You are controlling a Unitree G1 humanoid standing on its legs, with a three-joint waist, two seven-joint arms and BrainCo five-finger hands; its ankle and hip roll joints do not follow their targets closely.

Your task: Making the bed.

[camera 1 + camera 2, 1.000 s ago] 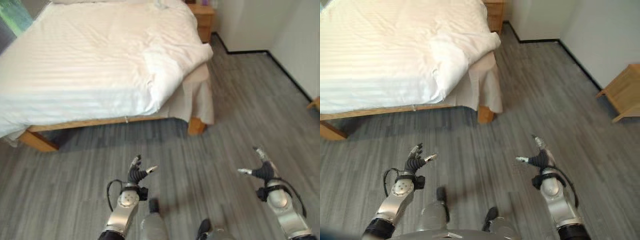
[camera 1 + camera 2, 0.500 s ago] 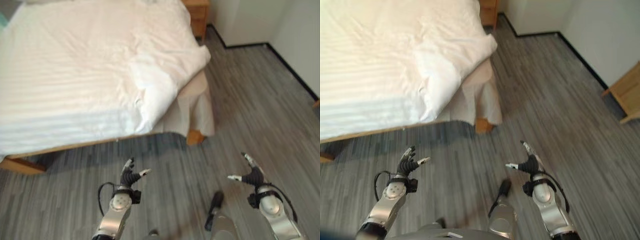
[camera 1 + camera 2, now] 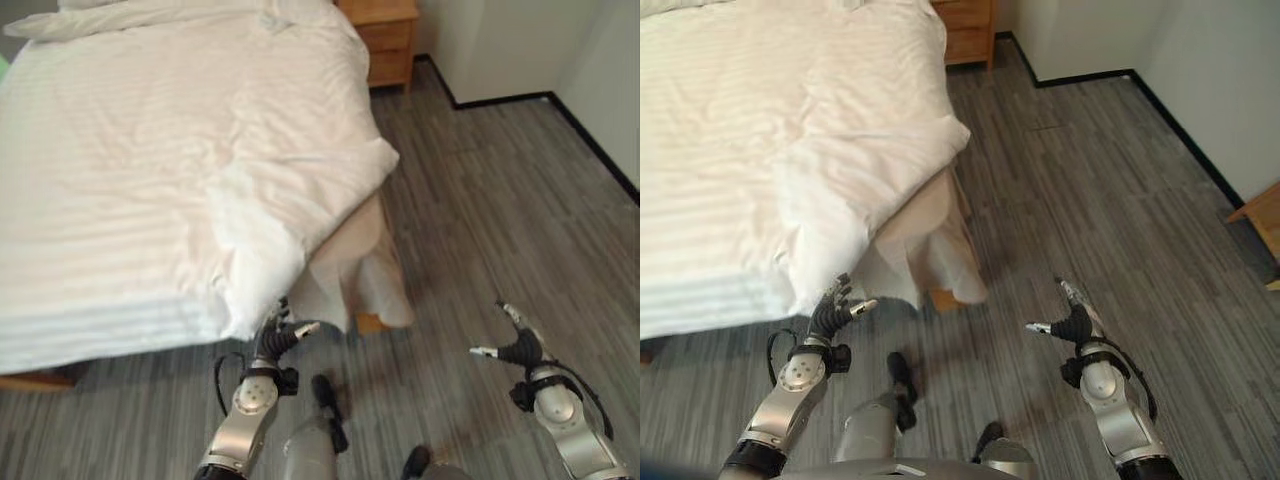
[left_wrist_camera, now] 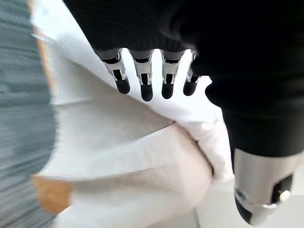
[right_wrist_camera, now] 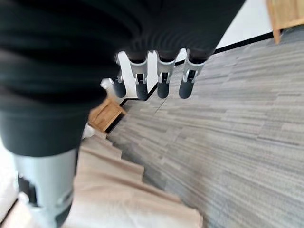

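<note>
1. The white duvet (image 3: 150, 150) lies across the bed (image 3: 940, 298). Its near corner (image 3: 270, 250) is bunched and folded back on itself, so the beige sheet (image 3: 355, 250) hanging over the bed's corner lies bare beneath it.
2. The left robot hand (image 3: 275, 338) hovers just beside the hanging edge of that bunched corner, fingers spread and relaxed, thumb apart, holding nothing. Its wrist view looks straight at the fold.
3. The right robot hand (image 3: 515, 345) is over the bare floor (image 3: 480, 200), well apart from the bed, likewise spread and empty.
4. The step in hand looks like reaching for the crumpled corner. It probably goes best if the left robot hand takes the outermost layer of the fold rather than the sheet below.
5. The right robot hand should come in towards the bed's side edge, so both can draw the corner out flat.
6. Pull outward and down, gently; a grip too deep in the bunch may drag the whole duvet askew.
</note>
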